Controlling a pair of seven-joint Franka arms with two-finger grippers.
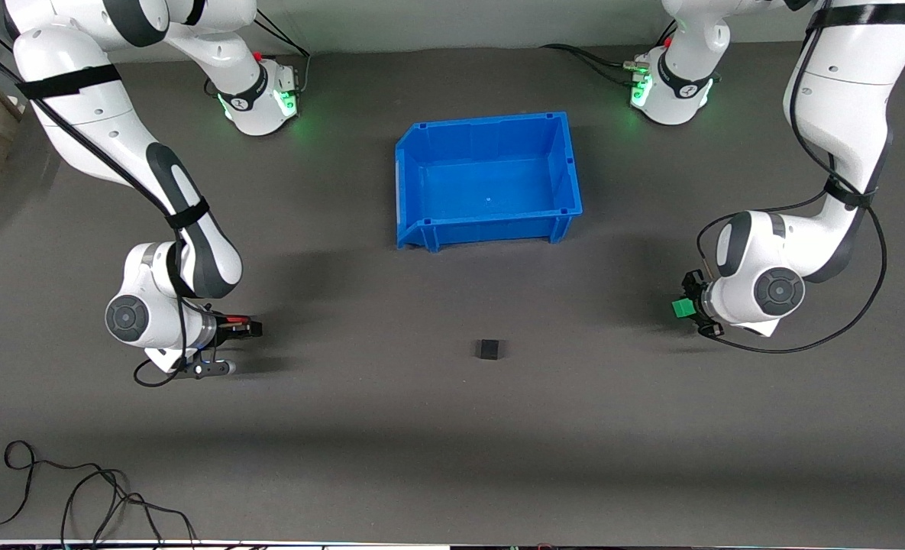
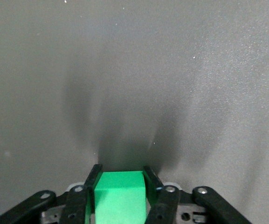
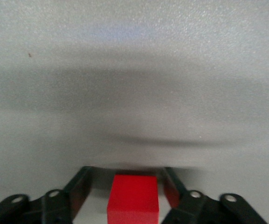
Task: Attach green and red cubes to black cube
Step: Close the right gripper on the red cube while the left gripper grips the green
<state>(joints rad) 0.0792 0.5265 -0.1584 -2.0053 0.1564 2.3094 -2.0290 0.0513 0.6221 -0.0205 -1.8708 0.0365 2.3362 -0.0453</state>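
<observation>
Black and small, the black cube (image 1: 488, 349) sits alone on the grey table (image 1: 452, 443), a little below the middle of the front view and nearer the camera than the blue bin (image 1: 421, 183), which shows nothing inside.

Right of that view's centre, the left gripper (image 1: 687, 308) hangs above the table toward the left arm's end, its fingers (image 2: 91, 184) pinching the green cube (image 1: 682, 308); the left wrist view shows the cube's sides flush against both pads.

At that view's lower left, the right gripper (image 1: 247, 328) is over the table toward the right arm's end with the red cube (image 3: 133, 199) between its fingers (image 3: 80, 183). They do not grip it yet: the right wrist view shows clear gaps beside it.
</observation>
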